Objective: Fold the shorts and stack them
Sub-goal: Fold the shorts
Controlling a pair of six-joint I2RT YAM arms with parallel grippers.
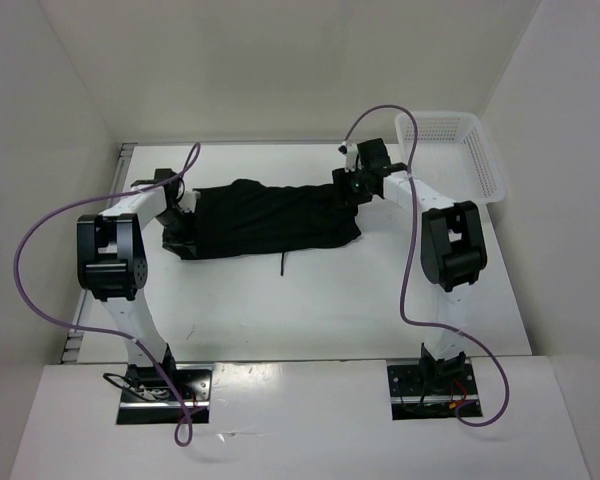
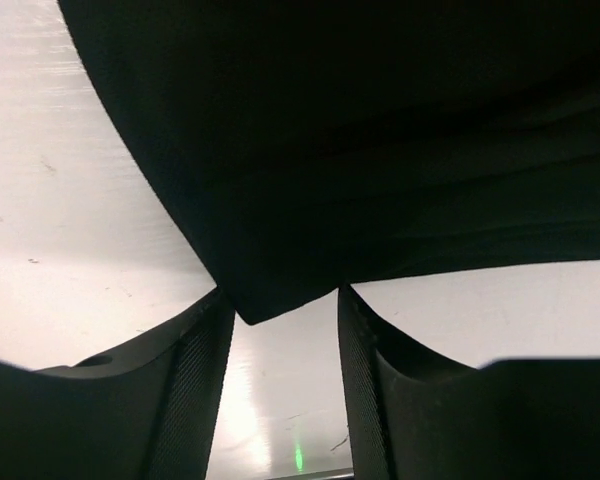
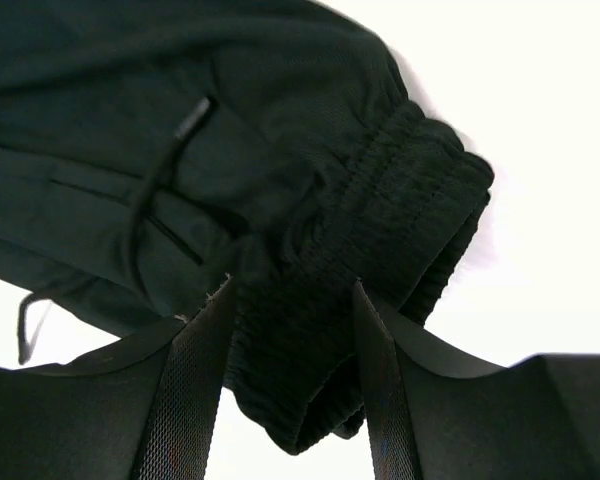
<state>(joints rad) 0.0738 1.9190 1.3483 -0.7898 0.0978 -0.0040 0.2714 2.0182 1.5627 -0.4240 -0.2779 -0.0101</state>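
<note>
Bases sit at the table's [image 1: 310, 320] near edge. Beyond them the shorts [image 1: 265, 218] lie stretched mid-table, drawstring [image 1: 281, 264] trailing toward the bases. The left gripper [image 2: 280, 345] holds a fabric corner between parted fingers; whether it pinches is unclear. The right gripper [image 3: 292, 350] has the gathered waistband between parted fingers. A white mesh basket [image 1: 458, 150] stands far right.

The shorts [image 1: 265, 217] are seen as black, with a dark drawstring [image 3: 145, 205]; the basket [image 1: 458, 150] is shown in white mesh; the table [image 1: 310, 300] is white; purple cables [image 1: 40, 260] are seen on white-and-black arms.
</note>
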